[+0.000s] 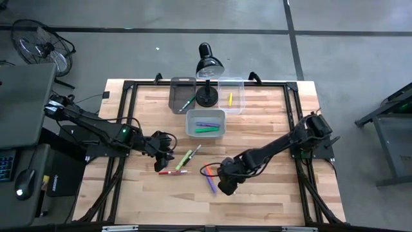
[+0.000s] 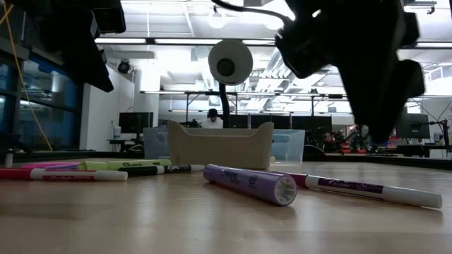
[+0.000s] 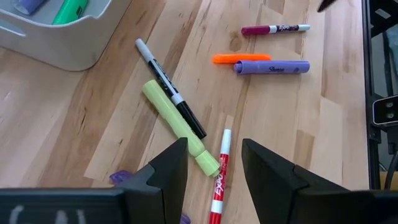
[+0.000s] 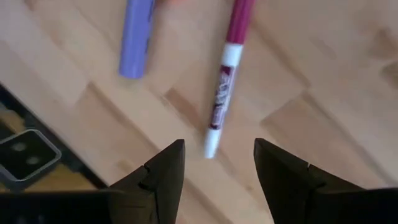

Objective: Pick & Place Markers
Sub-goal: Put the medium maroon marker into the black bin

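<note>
Several markers lie flat on the wooden table. Near my left gripper (image 1: 165, 154) are a red marker (image 3: 219, 180), a yellow-green highlighter (image 3: 177, 124) and a black pen (image 3: 171, 90). My left gripper (image 3: 214, 146) is open and hovers over the red marker's near end, touching nothing. Toward my right gripper (image 1: 225, 183) lie an orange marker (image 3: 239, 58), a purple marker (image 4: 137, 37) and a magenta-and-white marker (image 4: 225, 87). My right gripper (image 4: 219, 149) is open above the table, just off the white end of the magenta marker.
A pale bin (image 1: 206, 122) mid-table holds a purple and a green marker. Behind it stand a dark bin (image 1: 183, 95) with a green marker, a clear bin (image 1: 230, 95) with a yellow one, and a black desk lamp (image 1: 208, 71) between them. Bare wood lies toward the near edge.
</note>
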